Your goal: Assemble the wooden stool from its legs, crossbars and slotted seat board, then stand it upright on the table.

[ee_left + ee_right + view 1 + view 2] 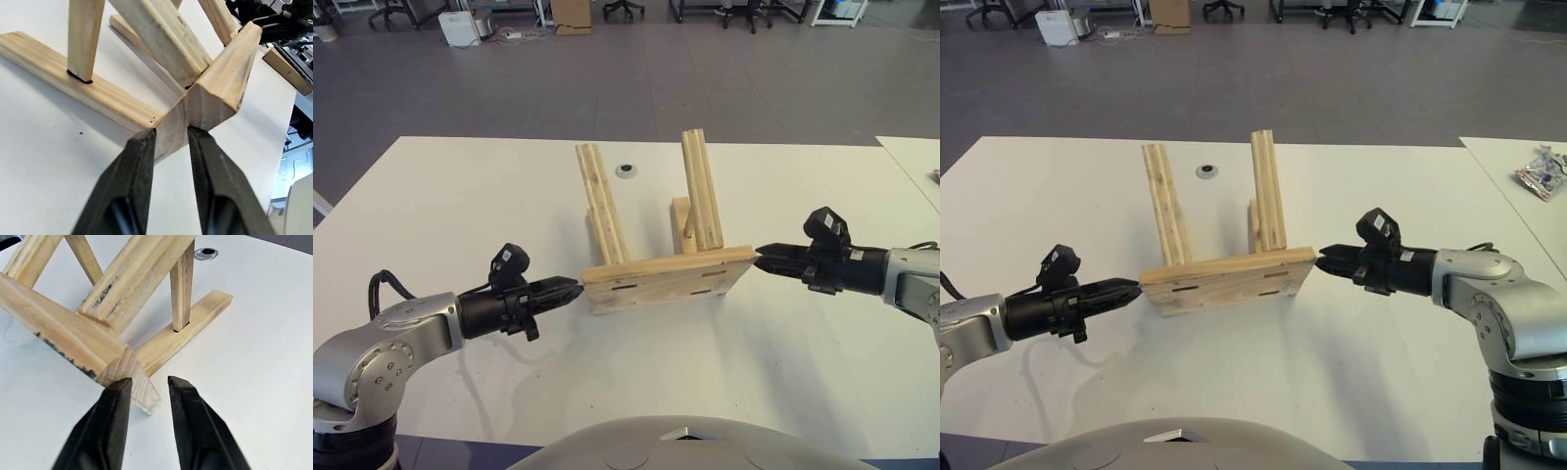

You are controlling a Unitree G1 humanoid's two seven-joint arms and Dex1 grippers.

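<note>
1. the white table (440, 225) is spread across most of the head views, from the lower edge up to the middle of the frame.
2. the stool (651, 235) is seen at the centre of the frame, tipped over on the table. its seat board (666, 279) is stood on one long edge, with the slotted face turned toward the bottom of the frame.
3. two legs (602, 206) are joined to the seat board and are pointed toward the upper part of the frame, slanted upward.
4. behind the board, a bar (205, 308) is laid flat on the table, and a thin slat (182, 289) is stood in its slot.
5. the left gripper (574, 290) is found at the lower left of centre. its fingers (139, 166) are slightly apart at the left corner of the seat board.
6. the right gripper (762, 257) is found right of centre. its fingers (115, 406) are held apart around the board's right corner, with a gap left on one side.
7. a small round fitting (627, 170) is set in the table above the stool, between the leg tips.
</note>
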